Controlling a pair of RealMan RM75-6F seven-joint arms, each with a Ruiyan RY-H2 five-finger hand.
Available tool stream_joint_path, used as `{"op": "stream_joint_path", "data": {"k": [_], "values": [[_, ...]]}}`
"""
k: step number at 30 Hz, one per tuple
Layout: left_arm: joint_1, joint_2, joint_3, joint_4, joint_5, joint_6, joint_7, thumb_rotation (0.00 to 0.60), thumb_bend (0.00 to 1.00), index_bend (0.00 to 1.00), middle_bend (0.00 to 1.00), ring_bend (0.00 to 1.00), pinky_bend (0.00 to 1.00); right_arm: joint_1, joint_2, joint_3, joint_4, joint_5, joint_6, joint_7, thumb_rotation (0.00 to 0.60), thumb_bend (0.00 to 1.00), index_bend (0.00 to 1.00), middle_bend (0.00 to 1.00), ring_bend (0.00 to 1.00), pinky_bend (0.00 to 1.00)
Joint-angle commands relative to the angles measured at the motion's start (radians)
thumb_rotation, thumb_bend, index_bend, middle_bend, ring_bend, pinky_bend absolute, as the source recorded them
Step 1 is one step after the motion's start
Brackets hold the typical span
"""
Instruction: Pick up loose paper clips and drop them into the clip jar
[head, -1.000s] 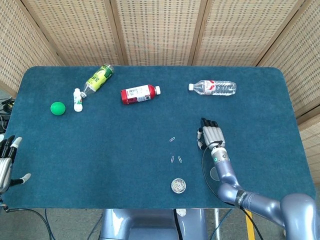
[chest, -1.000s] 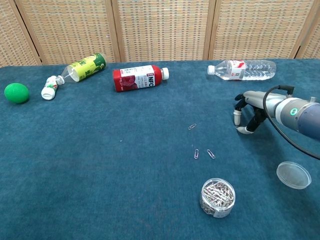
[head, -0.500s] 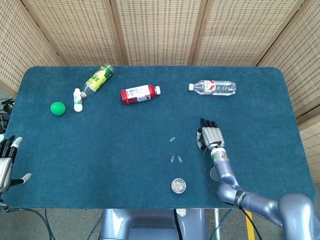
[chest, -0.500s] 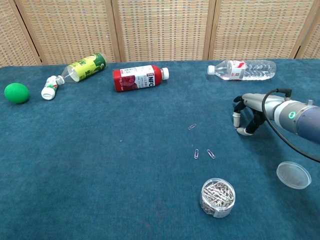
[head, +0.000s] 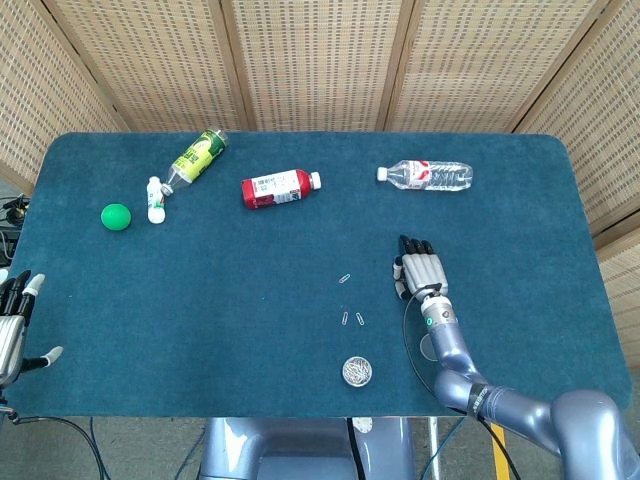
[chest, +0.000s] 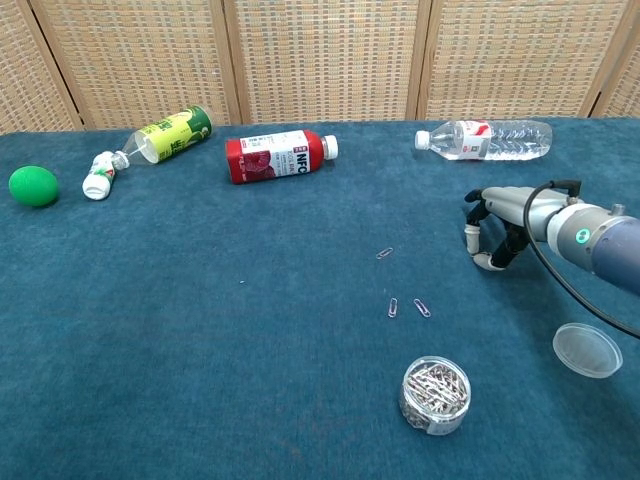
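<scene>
Three loose paper clips lie on the blue cloth: one (head: 344, 278) (chest: 384, 253) further back, and a pair (head: 345, 319) (head: 359, 319) (chest: 393, 307) (chest: 422, 308) nearer the front. The open clip jar (head: 357, 371) (chest: 435, 393), full of clips, stands in front of the pair. My right hand (head: 418, 270) (chest: 495, 228) rests low, to the right of the clips, fingers drooping onto the cloth and holding nothing. My left hand (head: 12, 325) rests at the table's front left edge with fingers spread, seen only in the head view.
The jar's clear lid (chest: 587, 350) lies right of the jar. Along the back lie a red bottle (chest: 275, 155), a green bottle (chest: 168, 135), a water bottle (chest: 485, 139), a small white bottle (chest: 99, 175) and a green ball (chest: 34, 186).
My right hand has dipped slightly. Everything else stays put.
</scene>
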Motion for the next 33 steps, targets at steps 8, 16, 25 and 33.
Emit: {"op": "stream_joint_path", "data": {"k": [8, 16, 25, 33], "values": [[-0.002, -0.001, -0.001, 0.002, -0.003, -0.003, 0.001, 0.600, 0.00, 0.00, 0.00, 0.00, 0.00, -0.012, -0.020, 0.011, 0.038, -0.061, 0.011, 0.050, 0.600, 0.43, 0.64, 0.01, 0.00, 0.00], [-0.002, -0.001, 0.000, 0.001, -0.002, -0.003, 0.001, 0.600, 0.00, 0.00, 0.00, 0.00, 0.00, -0.020, -0.017, 0.020, 0.035, -0.089, 0.015, 0.066, 0.600, 0.43, 0.64, 0.01, 0.00, 0.00], [-0.001, 0.001, 0.003, -0.001, 0.003, -0.002, -0.001, 0.600, 0.00, 0.00, 0.00, 0.00, 0.00, -0.034, 0.036, 0.020, -0.055, -0.129, 0.042, 0.052, 0.600, 0.43, 0.64, 0.01, 0.00, 0.00], [0.001, 0.003, 0.006, -0.003, 0.011, 0.001, -0.006, 0.600, 0.00, 0.00, 0.00, 0.00, 0.00, -0.052, 0.113, 0.002, -0.211, -0.188, 0.069, 0.044, 0.600, 0.43, 0.64, 0.01, 0.00, 0.00]]}}
